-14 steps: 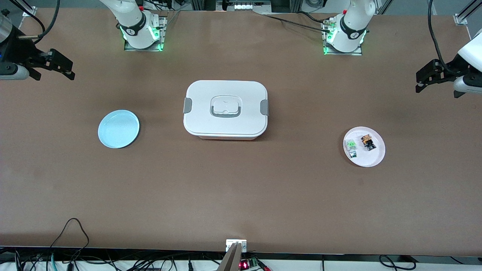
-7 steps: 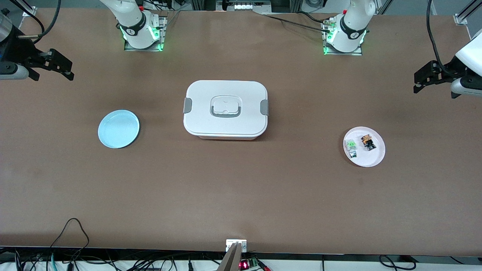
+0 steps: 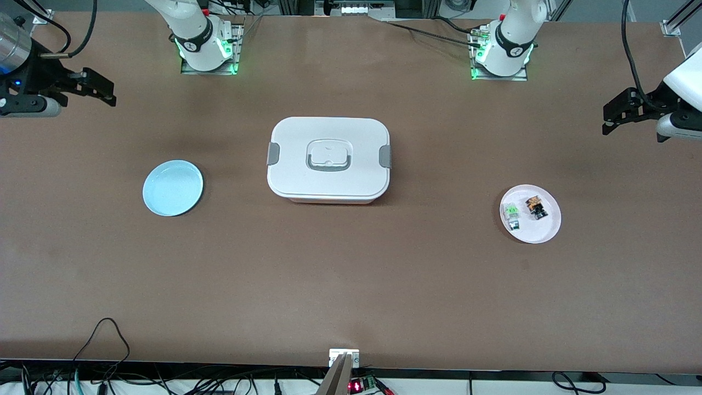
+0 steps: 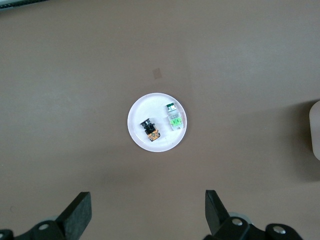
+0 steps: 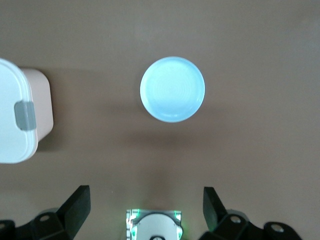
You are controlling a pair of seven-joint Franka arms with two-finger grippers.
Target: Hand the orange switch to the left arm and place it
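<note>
- Brown table [image 3: 351, 285], spanning the whole scene under both arms.
- White box [image 3: 328, 159] at the table's centre, lid on, grey clips at both ends; landmark for all below.
- Left arm's gripper [image 3: 618, 113] up in the air over the table's edge at the left arm's end, well apart from the box; fingers [image 4: 80, 212] spread wide, holding nothing.
- Right arm's gripper [image 3: 93, 90] up over the table's edge at the right arm's end, well apart from the box; fingers [image 5: 77, 205] spread wide, empty.
- Light blue plate [image 3: 173, 187] toward the right arm's end from the box, slightly nearer the front camera, bare.
- White plate [image 3: 540, 230] toward the left arm's end from the box, also slightly nearer the camera.
- Orange switch [image 3: 536, 208] lying on the white plate, just beside a green-and-clear component [image 3: 511, 215] lying on the plate's box-facing part.
</note>
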